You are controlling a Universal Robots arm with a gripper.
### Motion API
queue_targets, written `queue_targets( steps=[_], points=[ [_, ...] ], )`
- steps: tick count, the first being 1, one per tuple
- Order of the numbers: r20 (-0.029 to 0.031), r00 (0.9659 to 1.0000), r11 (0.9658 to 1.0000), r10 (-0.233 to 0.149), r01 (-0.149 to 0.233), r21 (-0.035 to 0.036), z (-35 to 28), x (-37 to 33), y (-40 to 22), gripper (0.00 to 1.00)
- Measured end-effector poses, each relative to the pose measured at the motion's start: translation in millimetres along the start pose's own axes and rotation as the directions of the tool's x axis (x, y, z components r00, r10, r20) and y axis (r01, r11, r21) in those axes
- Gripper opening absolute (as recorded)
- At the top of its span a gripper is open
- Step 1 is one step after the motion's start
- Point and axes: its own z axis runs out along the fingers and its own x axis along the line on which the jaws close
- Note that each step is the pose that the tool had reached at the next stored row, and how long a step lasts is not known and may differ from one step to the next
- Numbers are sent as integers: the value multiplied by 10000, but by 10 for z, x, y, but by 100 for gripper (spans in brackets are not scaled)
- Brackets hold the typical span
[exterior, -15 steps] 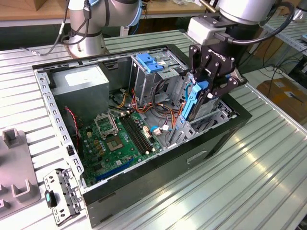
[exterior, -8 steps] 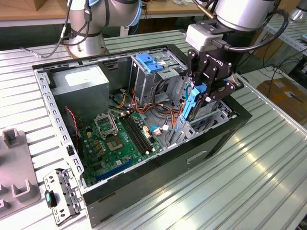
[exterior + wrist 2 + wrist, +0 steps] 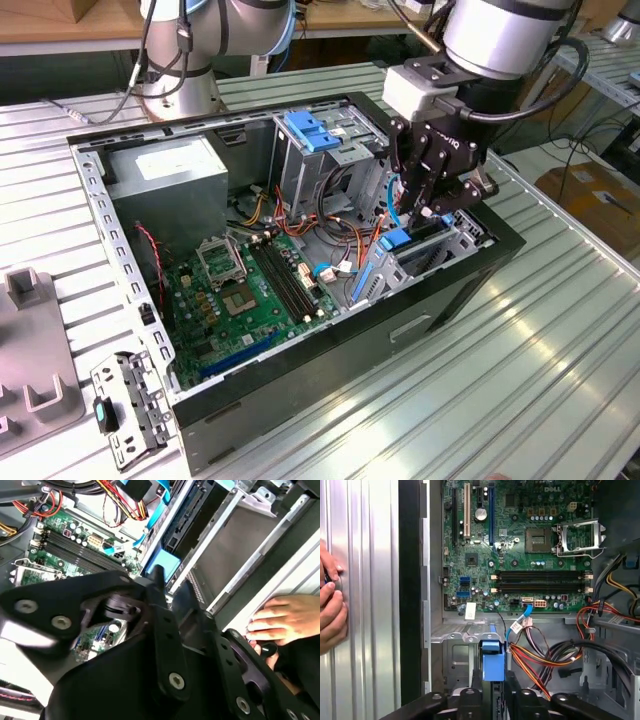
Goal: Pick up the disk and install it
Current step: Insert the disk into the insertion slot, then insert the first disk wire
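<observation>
claw (image 3: pixel 493 684) just over disk (image 3: pixel 493 662) (blue tab)

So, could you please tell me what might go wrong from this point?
A person's hand rests beside the case, close to the arm; a swing might hit it. The bundled wires lie right beside the disk under the end effector and might snag or get pinched.

Robotics lab: open PC case (image 3: pixel 440 300) on slotted alu bench (image 3: pixel 530 390), robot arm base (image 3: pixel 180 95).

The dark disk (image 3: pixel 398 240) stands on edge in the drive bay, blue tab uppermost.
</observation>
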Motion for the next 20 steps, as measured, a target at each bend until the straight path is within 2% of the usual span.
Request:
queue_targets(
  steps=[2,3,6,20],
  points=[
    [-1,10000,10000,0,0,0,53,11,0,24],
    [-1,10000,10000,0,0,0,90,20,0,12],
    [5,10000,10000,0,0,0,142,24,1,11],
    [6,10000,10000,0,0,0,150,25,1,11]
  ],
)
